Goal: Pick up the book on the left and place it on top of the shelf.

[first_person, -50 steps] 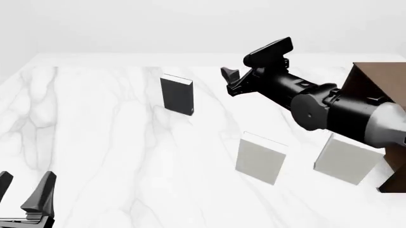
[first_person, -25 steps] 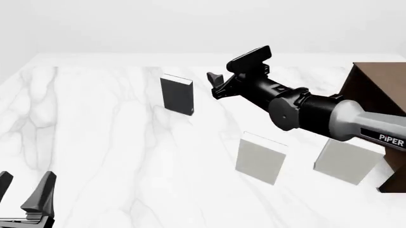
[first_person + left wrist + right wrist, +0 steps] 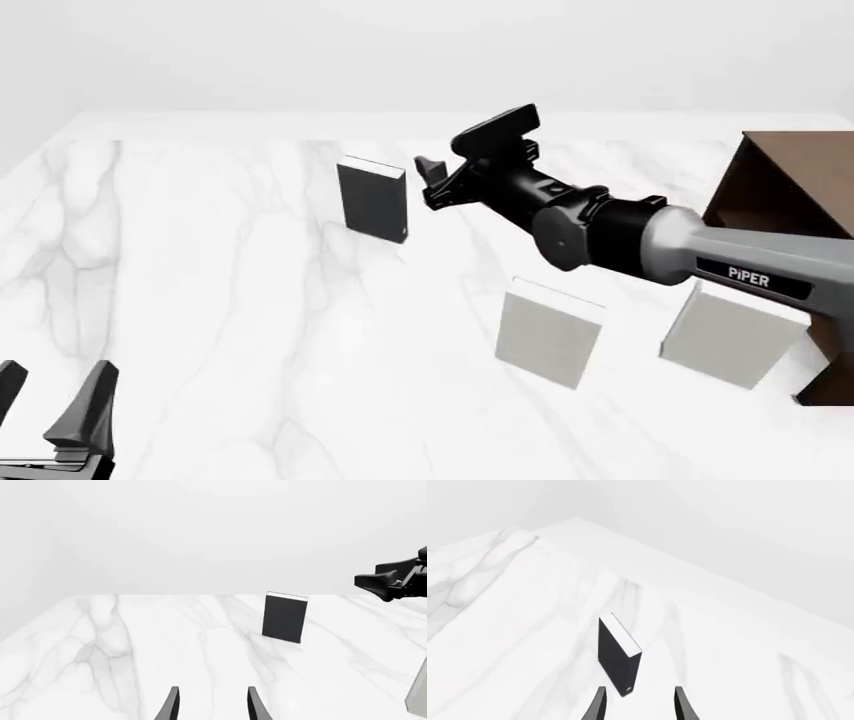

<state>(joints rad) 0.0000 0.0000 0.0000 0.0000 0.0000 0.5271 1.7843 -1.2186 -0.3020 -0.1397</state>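
Observation:
The book [image 3: 372, 200] is a thin dark hardback with white page edges, standing upright on the marble table [image 3: 200, 270] at the far left of the row. It also shows as a dark slab [image 3: 285, 617] in the left wrist view and edge-on as the book [image 3: 618, 655] in the right wrist view. My right gripper [image 3: 454, 160] hovers open just right of it, apart from it, fingertips [image 3: 599, 704] framing its lower end. My left gripper [image 3: 54, 405] rests open at the near left corner. The dark brown shelf [image 3: 794, 200] stands at the right edge.
Two pale grey-white books stand in front of the shelf: one [image 3: 547, 333] in the middle, another [image 3: 731, 335] beside the shelf's front. The right arm [image 3: 667, 245] stretches over them. The table's far edge meets a plain white wall.
The right arm has reached further left and forward, bringing its open gripper from mid-table to just beside the book. The left gripper and all books have stayed still.

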